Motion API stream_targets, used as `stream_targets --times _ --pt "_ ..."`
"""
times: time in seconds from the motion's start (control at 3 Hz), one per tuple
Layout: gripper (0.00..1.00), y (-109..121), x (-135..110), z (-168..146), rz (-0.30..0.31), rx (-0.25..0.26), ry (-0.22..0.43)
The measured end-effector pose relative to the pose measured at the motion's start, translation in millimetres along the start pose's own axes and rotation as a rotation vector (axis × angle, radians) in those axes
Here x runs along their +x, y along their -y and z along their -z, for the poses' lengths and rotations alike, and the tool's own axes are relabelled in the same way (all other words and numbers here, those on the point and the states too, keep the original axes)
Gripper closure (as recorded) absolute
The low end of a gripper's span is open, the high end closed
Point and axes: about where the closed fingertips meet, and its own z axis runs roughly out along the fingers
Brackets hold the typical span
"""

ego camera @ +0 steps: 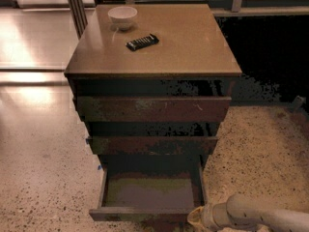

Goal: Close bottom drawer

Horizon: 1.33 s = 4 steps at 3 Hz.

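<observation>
The bottom drawer (pixel 149 192) of the dark brown cabinet is pulled far out, showing its grey-green inner floor. Its flat front (pixel 140 215) runs along the lower edge of the camera view. My arm comes in from the lower right. My gripper (pixel 195 217) sits at the right end of the drawer front, at the frame's bottom edge, with its tip mostly in view. The middle drawer (pixel 152 145) and the topmost drawer (pixel 152 108) above stand slightly out.
A white bowl (pixel 122 17) and a black flat object (pixel 142 42) lie on the cabinet top (pixel 193 47). Speckled floor surrounds the cabinet. A shiny tiled floor (pixel 34 47) lies to the left. A dark area is to the right rear.
</observation>
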Motion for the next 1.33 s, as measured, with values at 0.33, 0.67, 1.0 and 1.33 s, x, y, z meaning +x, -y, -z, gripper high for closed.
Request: stream_targets --times 0.33,0.67,1.0,1.33 --pt "1.0 9.4 17.0 -27.3 0.029 0.023 0.028" --pt "1.0 9.4 17.0 -27.3 0.029 0.023 0.028" --pt "1.0 6.0 18.3 -35.0 0.021 0.01 0.043" --pt "1.0 3.8 26.8 -62.3 0.021 -0.015 0.083"
